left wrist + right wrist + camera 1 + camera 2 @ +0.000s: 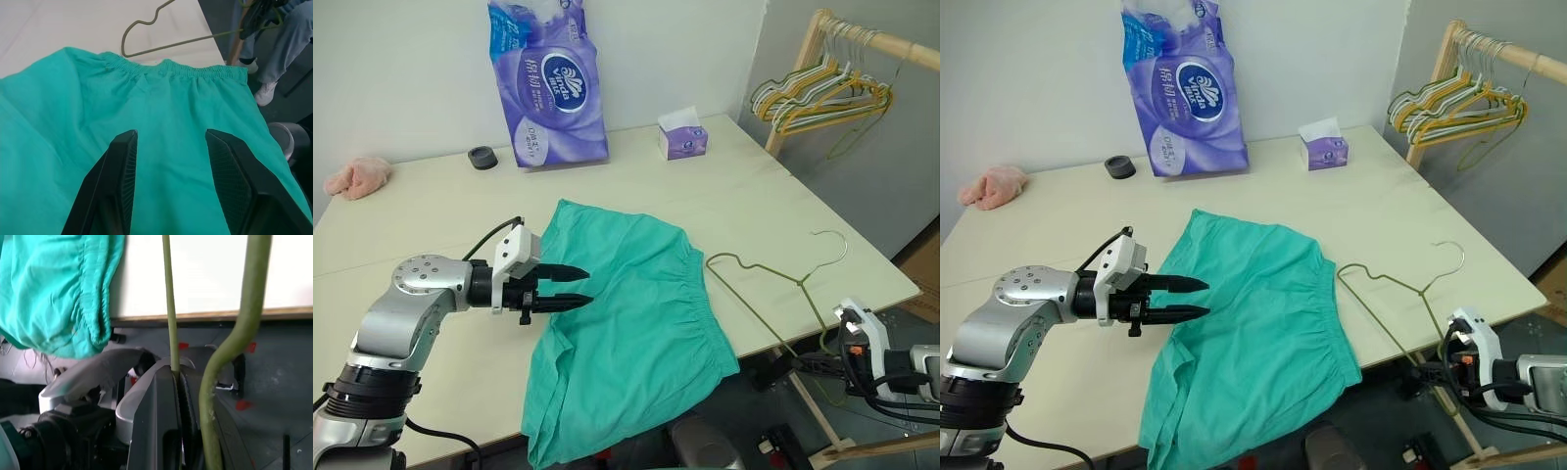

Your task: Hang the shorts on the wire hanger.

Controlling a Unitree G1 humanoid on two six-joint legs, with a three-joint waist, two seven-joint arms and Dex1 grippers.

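Note:
The teal shorts (636, 313) lie flat on the table, waistband toward the right and one leg hanging over the near edge. My left gripper (587, 285) hovers open just above their left side, fingers (122, 171) spread over the fabric and holding nothing. The thin olive wire hanger (759, 274) lies on the table to the right of the waistband, hook (832, 245) pointing away. Its lower corner sticks out past the table edge. There my right gripper (795, 362) is shut on the wire (171, 323), below the table edge.
A purple tissue pack (548, 83), a small tissue box (683, 137), a black tape roll (483, 157) and a pink cloth (357, 178) line the far side. A wooden rack with bunched hangers (822, 93) stands at the right. A person's legs (288, 44) show beyond the table.

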